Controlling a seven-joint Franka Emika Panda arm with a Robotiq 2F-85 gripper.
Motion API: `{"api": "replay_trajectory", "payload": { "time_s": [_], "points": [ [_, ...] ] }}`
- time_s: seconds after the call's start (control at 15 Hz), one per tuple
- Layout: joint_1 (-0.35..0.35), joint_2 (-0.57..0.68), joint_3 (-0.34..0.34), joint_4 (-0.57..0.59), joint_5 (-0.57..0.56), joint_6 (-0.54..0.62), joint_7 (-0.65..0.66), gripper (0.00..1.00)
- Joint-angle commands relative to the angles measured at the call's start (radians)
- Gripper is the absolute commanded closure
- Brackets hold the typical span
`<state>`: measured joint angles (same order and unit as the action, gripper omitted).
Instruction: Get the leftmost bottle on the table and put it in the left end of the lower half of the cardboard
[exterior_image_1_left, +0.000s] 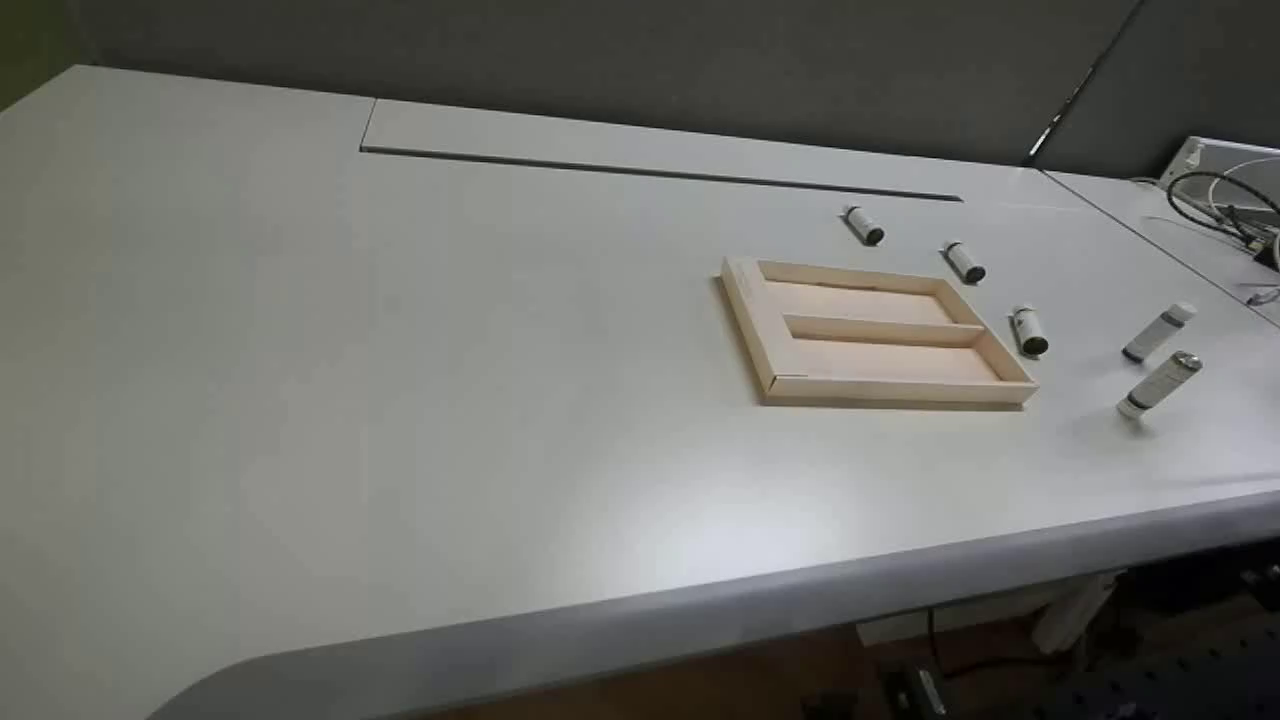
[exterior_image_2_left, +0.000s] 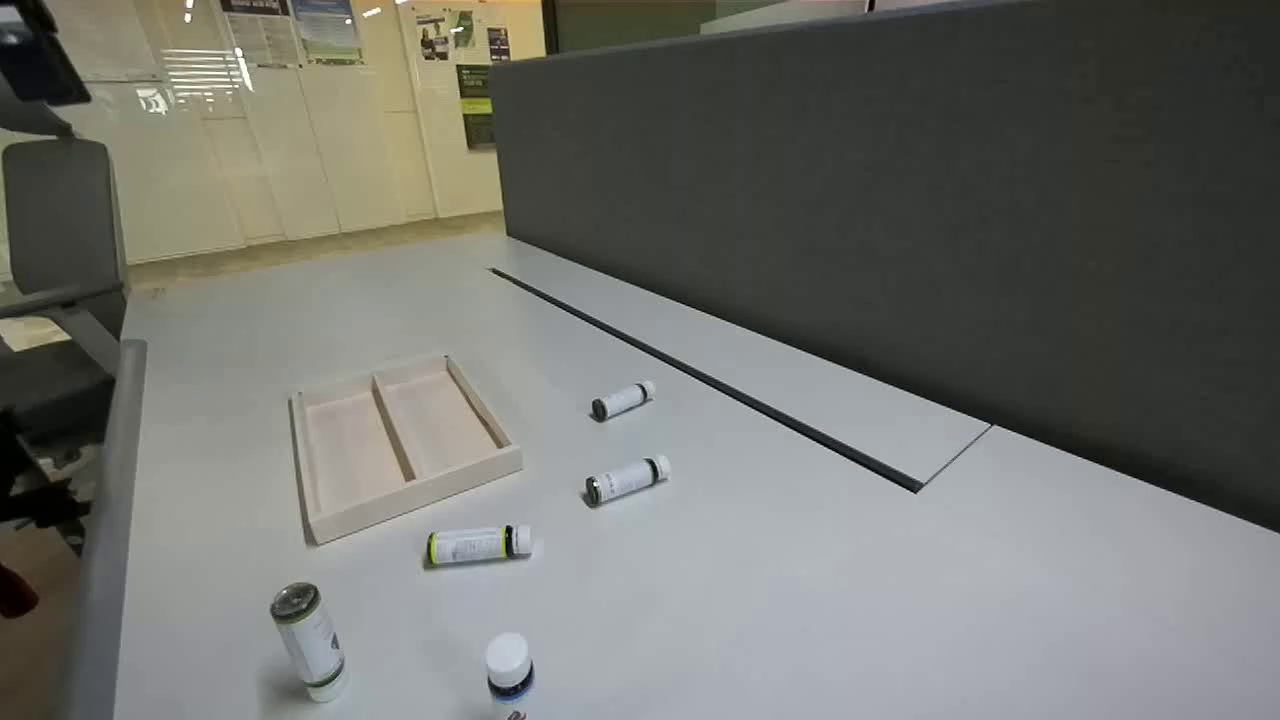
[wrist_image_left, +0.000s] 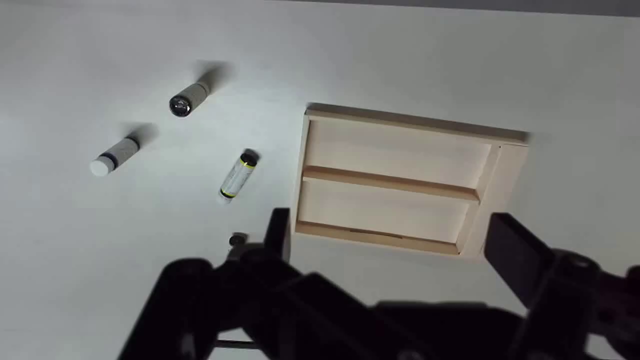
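The tan cardboard (exterior_image_1_left: 752, 325) lies flat on the white table (exterior_image_1_left: 400, 350); both halves hold nothing. It also shows in an exterior view (exterior_image_2_left: 420, 497) and the wrist view (wrist_image_left: 500, 190). In an exterior view the leftmost bottle (exterior_image_1_left: 864, 225) lies on its side behind the cardboard; it also lies in an exterior view (exterior_image_2_left: 622, 400). Two more bottles (exterior_image_1_left: 964, 262) (exterior_image_1_left: 1029, 331) lie beside the cardboard. A white-capped bottle (wrist_image_left: 116, 156) stands upright; another (wrist_image_left: 190, 100) stands cap down. My gripper (wrist_image_left: 390, 225) is open and empty above the cardboard's edge, hiding a bottle.
A grey partition (exterior_image_1_left: 600, 70) borders the table's back, with a dark slot (exterior_image_1_left: 660, 176) before it. The rounded table edge (exterior_image_1_left: 700, 610) runs along the front. Cables (exterior_image_1_left: 1235, 215) lie at the back right in an exterior view. A chair (exterior_image_2_left: 60, 210) stands beside the table.
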<state>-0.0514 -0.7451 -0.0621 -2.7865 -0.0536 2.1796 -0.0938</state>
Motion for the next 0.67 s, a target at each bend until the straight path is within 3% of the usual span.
{"api": "replay_trajectory", "payload": {
  "time_s": [0.0,0.53,0.6],
  "points": [
    [0.002,0.000,-0.001,0.002,-0.001,-0.003,0.001,0.00],
    [0.002,0.005,-0.001,0.002,-0.001,-0.003,-0.003,0.00],
    [-0.010,0.040,-0.038,0.026,0.012,-0.021,-0.020,0.00]
  ]
}}
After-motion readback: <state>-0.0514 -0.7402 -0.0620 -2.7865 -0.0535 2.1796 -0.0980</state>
